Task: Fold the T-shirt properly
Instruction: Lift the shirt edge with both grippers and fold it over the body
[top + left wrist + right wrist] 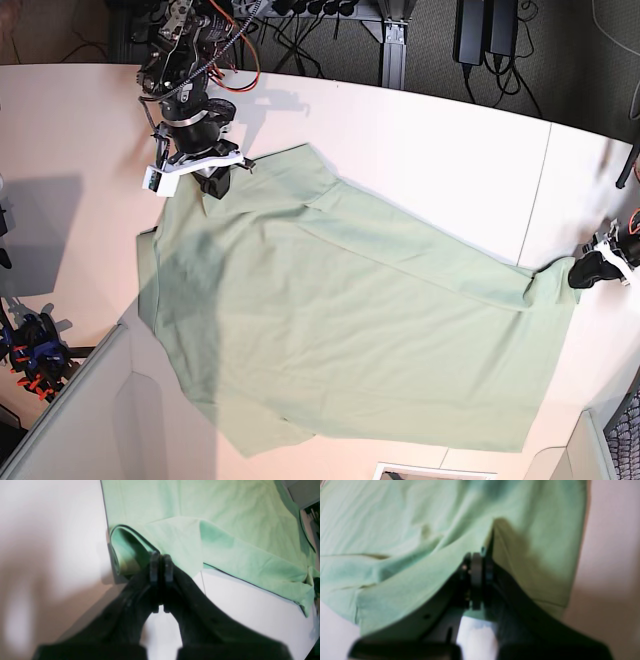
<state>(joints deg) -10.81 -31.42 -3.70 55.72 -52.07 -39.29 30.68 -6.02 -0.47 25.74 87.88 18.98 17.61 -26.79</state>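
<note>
Overhead view: I see the T-shirt (pixel 350 330) spread wide across the white counter (pixel 420 150), its pale mint-green cloth lying mostly flat, with a long diagonal crease running from upper left toward the right edge. My right tool (pixel 215 180) stands at the shirt's upper-left corner; my left tool (pixel 590 268) sits at the far right edge, where the cloth narrows to a point.

Left wrist view: the left tool (pixel 161 557) has its jaws pressed together, pinching an edge of the T-shirt (pixel 225 530). Beside the jaws the fabric curls into a small loop, lifted off the counter (pixel 237 597). The rest of the cloth stretches away, with a folded band along its lower edge.

Right wrist view: the right tool (pixel 477 562) is likewise closed, its jaws meeting on a ridge of the T-shirt (pixel 395 542), which rises in a tented fold at the grip. The picture is blurred; I cannot make out buttons or a label.
</note>
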